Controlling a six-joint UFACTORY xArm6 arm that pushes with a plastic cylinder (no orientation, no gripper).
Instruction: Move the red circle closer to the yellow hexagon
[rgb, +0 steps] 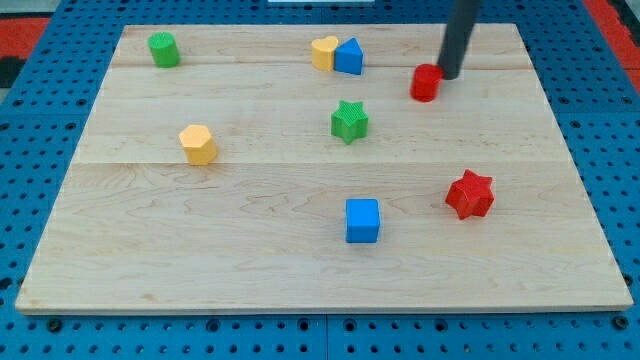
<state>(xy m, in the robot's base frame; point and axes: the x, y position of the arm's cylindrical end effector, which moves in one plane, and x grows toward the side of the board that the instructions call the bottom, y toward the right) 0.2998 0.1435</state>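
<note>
The red circle (426, 83) stands near the view's top right on the wooden board (250, 250). The yellow hexagon (198, 144) stands at the view's left middle, far from it. My tip (449, 75) is the end of a dark rod that comes down from the view's top. It sits right beside the red circle, on its upper right side, touching it or nearly so.
A green circle (163, 49) stands at the top left. A yellow heart (323, 52) and a blue triangle (349, 56) touch at top centre. A green star (349, 121) is mid-board, a blue cube (363, 220) lower centre, a red star (470, 194) lower right.
</note>
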